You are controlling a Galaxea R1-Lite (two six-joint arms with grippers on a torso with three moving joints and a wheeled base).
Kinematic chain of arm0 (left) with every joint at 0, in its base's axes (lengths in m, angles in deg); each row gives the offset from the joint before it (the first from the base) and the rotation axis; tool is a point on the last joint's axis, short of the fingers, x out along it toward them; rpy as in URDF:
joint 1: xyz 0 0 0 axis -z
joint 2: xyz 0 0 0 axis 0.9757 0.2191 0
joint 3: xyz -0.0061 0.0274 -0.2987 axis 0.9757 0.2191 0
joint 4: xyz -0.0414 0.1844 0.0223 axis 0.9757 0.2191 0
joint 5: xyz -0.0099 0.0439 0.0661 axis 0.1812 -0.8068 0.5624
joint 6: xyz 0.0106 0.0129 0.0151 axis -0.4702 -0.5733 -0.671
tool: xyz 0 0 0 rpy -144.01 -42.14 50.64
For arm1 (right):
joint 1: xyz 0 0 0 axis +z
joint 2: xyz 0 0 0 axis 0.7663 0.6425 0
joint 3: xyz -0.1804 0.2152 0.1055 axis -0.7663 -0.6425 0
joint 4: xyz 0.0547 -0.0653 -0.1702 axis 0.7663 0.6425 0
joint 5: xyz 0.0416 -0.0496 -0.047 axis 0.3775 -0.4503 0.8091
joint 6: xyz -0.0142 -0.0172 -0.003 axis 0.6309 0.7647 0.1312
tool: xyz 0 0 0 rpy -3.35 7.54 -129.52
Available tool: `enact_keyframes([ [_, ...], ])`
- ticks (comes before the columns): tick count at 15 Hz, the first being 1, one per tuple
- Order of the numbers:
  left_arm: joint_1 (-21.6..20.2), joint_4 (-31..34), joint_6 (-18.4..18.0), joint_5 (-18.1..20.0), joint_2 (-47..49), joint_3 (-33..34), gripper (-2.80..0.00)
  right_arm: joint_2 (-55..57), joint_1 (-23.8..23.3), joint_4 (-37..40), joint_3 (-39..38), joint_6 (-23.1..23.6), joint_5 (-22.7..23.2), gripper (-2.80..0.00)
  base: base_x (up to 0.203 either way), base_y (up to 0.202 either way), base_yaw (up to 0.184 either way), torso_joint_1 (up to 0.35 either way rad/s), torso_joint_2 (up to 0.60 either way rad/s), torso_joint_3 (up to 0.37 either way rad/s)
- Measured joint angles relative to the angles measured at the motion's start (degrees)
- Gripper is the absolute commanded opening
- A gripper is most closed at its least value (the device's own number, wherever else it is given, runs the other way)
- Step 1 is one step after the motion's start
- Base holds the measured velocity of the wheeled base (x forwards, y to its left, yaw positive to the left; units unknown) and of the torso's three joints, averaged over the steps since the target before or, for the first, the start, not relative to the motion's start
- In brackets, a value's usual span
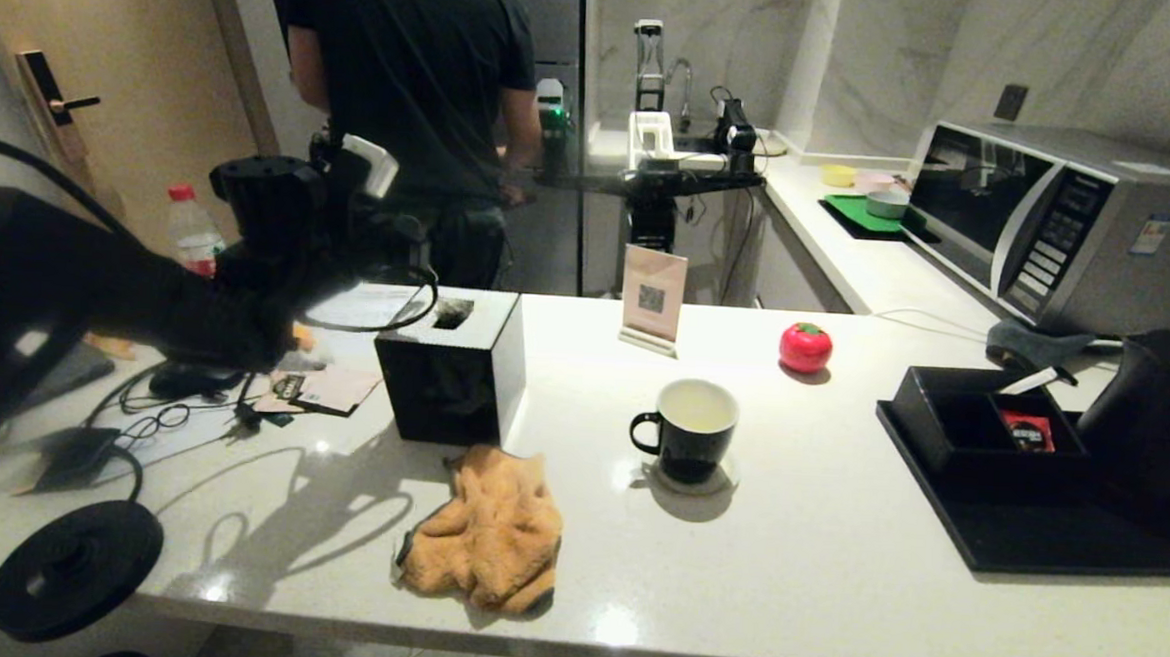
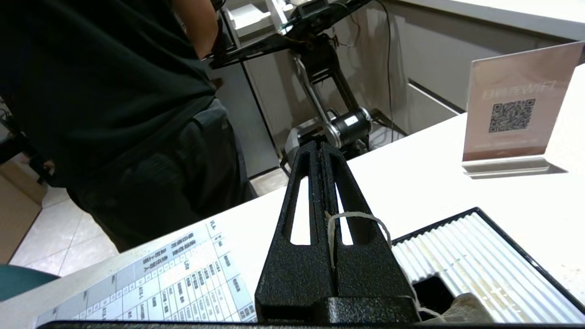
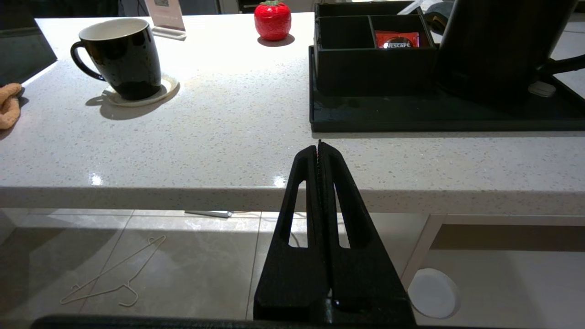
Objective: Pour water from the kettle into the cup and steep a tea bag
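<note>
Left tool (image 2: 322, 151) pinches the tea bag (image 2: 466, 308) string above the desk's (image 1: 832, 582) left end — right tool (image 3: 319, 148) pressed together, above and just in front of the front edge.

Cup (image 1: 692, 430): a black mug with a white inside, upright on a round coaster on the counter (image 1: 812, 581), loop handle toward the robot's left. Kettle (image 1: 1156, 419): large, matte black, upright on a black tray at the counter's right end. Tea bag (image 2: 466, 308): a pale pouch hanging on its thin white string (image 2: 356, 217), the string pinched in the closed left gripper (image 2: 321, 151).
</note>
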State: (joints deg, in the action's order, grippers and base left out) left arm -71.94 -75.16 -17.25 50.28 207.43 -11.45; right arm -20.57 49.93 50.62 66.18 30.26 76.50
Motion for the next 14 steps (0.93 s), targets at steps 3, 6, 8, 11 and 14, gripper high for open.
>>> enact_keyframes([
  [3,-0.14,0.02,-0.02,-0.11,0.02,0.07,-2.8,0.0,0.0,0.0,0.0,0.0,-0.03,-2.8,0.0,0.0,0.0,0.0,0.0,0.0],
  [6,-0.97,0.02,0.0,-0.27,-0.18,0.05,-2.8,0.0,0.0,0.0,0.0,-0.01,-0.02,-2.8,0.0,0.0,0.0,0.0,0.0,0.0],
  [8,-1.51,0.02,-0.06,-0.23,-0.39,-0.12,-2.8,0.0,0.0,0.0,0.0,0.01,-0.03,-2.8,0.0,0.0,0.0,0.0,0.0,0.0],
  [11,-2.45,0.02,-0.11,-0.27,-0.59,-0.31,-2.8,0.0,0.0,-0.02,0.0,0.04,-0.01,-2.8,0.0,0.0,0.0,0.0,0.0,0.0],
  [14,-2.66,0.02,-0.05,-0.27,-0.63,-1.79,-2.8,0.0,0.0,0.0,0.0,0.01,0.0,-2.8,0.0,0.0,0.0,0.0,0.0,0.0],
])
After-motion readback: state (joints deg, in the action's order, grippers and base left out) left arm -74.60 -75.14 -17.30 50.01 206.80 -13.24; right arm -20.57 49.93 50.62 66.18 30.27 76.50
